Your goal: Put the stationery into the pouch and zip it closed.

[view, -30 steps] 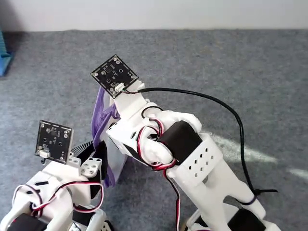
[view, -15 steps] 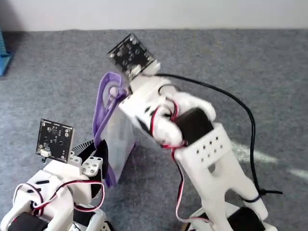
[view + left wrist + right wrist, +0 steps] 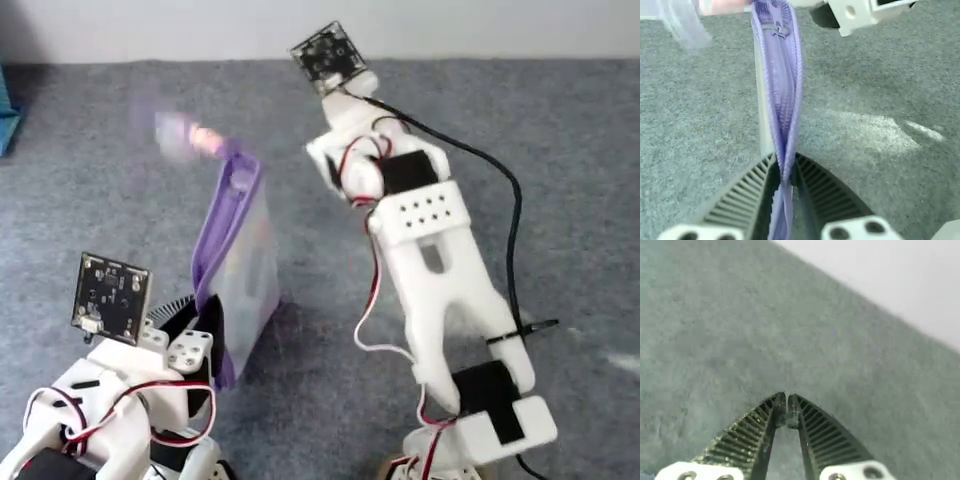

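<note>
The pouch has a translucent body and a purple zipper edge, and it stands on edge on the grey carpet. My left gripper is shut on the near end of that edge, as the high view also shows for the left gripper. The zipper runs away from the gripper with its teeth together, and the slider sits at the far end. A blurred pink and clear tag hangs off the pouch's top. My right gripper is shut on nothing, above bare carpet and away from the pouch.
The right arm stretches over the carpet to the right of the pouch, its camera board near the back wall. A blue object sits at the far left edge. Open carpet lies right of the arm.
The right arm has swung away from the pouch's top toward the back wall, letting go of the zipper end. The pouch's top now stands free with its tag swinging.
</note>
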